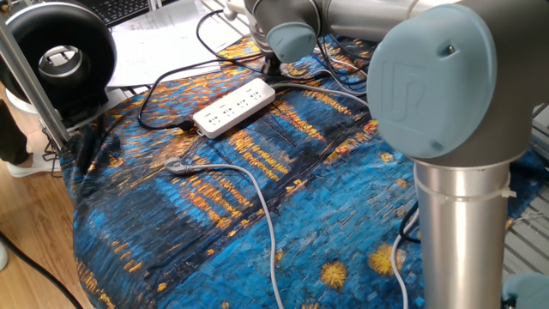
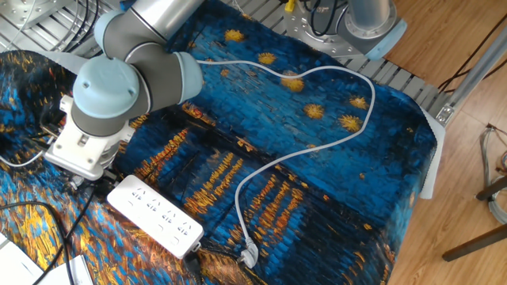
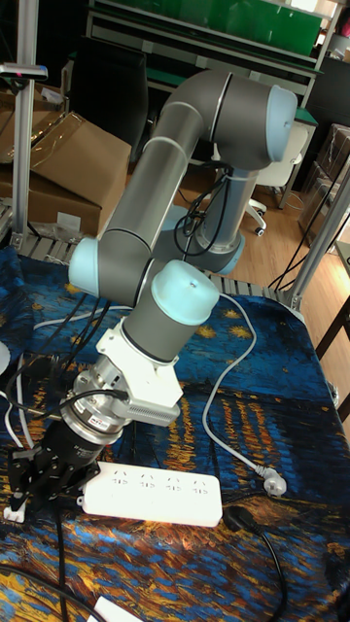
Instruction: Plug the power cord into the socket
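Power cord [image 2: 273, 162] plug lying loose, well apart from pincer [image 3: 34, 483] beside socket [image 3: 160, 494], pincer's spread unclear

— What's the table [image 2: 412, 87] wearing?
— A blue and orange painted cloth [image 1: 326, 197], as you see.
— And on it?
— Your white power strip [image 2: 155, 215] with its black lead [image 1: 159, 90], and the thin pale cord [image 2: 317, 146] looping over to its plug [image 2: 248, 256] beside the strip's end.
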`<move>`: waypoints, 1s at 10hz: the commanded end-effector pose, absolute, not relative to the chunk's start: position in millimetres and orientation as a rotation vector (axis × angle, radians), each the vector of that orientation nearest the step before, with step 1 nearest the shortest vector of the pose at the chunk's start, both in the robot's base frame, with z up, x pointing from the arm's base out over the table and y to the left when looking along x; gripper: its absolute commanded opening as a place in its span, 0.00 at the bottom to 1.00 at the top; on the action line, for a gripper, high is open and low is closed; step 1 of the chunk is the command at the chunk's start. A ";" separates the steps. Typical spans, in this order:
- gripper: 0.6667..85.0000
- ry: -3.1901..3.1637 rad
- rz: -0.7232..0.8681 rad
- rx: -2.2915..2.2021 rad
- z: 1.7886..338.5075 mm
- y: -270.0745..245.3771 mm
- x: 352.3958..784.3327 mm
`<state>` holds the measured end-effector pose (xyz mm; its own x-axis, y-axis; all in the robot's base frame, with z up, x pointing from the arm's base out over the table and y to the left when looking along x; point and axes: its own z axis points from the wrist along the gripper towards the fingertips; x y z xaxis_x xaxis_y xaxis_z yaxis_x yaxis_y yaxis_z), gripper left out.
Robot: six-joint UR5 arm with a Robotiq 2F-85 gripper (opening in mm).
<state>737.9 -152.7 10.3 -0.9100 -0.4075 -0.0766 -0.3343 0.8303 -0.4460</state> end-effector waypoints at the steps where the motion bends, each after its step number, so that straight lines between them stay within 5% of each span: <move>1: 0.39 2.849 -0.632 -0.568 10.2 -151.5 733.8; 10: 0.38 2.851 -0.637 -0.580 6.1 -152.2 743.6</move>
<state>742.9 -151.1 5.7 -0.9075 -0.4141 -0.0704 -0.3419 0.8255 -0.4491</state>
